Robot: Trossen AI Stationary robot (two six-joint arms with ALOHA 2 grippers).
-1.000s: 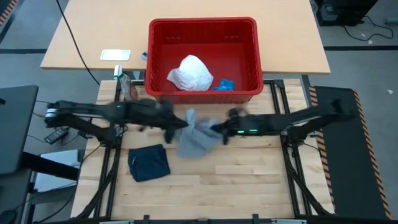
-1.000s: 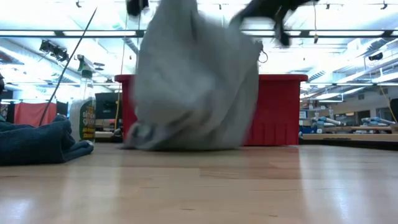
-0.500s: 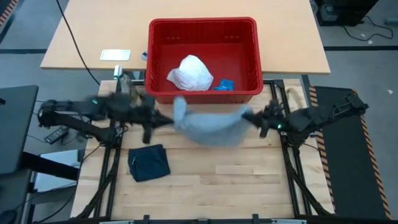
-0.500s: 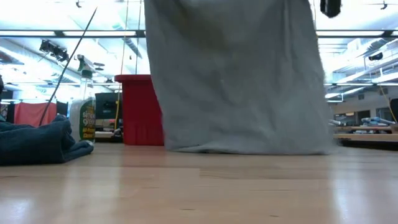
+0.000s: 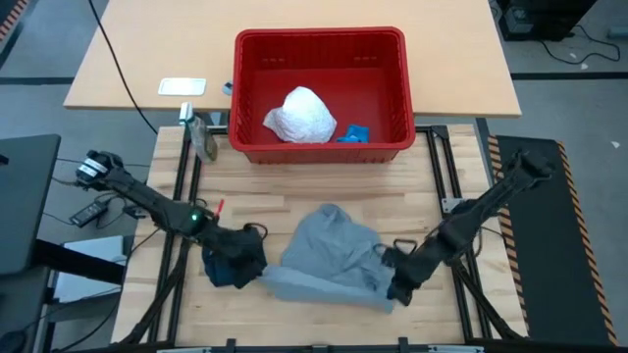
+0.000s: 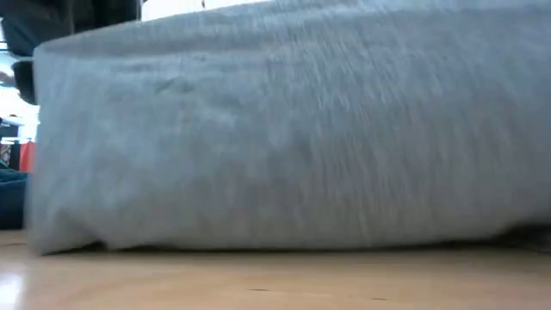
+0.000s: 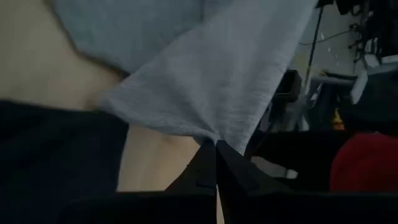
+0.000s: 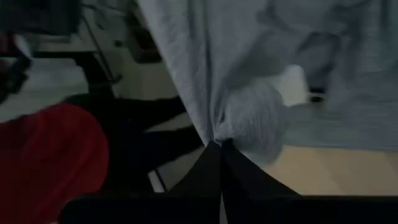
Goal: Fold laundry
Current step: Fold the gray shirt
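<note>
Nearest the front edge of the pale wooden table (image 5: 324, 319), the grey cloth (image 5: 329, 257) lies spread in a soft, rumpled sheet, its near hem pulled into a fairly straight fold line. From table height its fuzzy knit surface (image 6: 293, 129) fills almost the whole picture, sagging down to the planks. The left gripper (image 5: 257, 257) pinches that hem's left corner: its dark fingers (image 7: 208, 171) are pressed together on a bunched point of the fabric. The right gripper (image 5: 392, 287) pinches the opposite corner, its fingers (image 8: 214, 162) likewise closed tight on a gathered knot of grey weave. Both arms reach in low from the table's sides.

Just beside the left gripper, partly under it, sits the dark navy piece (image 5: 228, 267), a thick, squarish lump on the wood.

Farther back, beyond the grey cloth and well apart from it, stands the red plastic basket (image 5: 245, 98), rectangular with ribbed walls. Inside it rests the white piece (image 5: 301, 115), a crinkly rounded mound, with a small blue scrap (image 5: 354, 133) near it. Beside the basket's left wall stands a spray bottle (image 5: 202, 137), and on the tan tabletop behind lies a flat white card (image 5: 183, 86).
</note>
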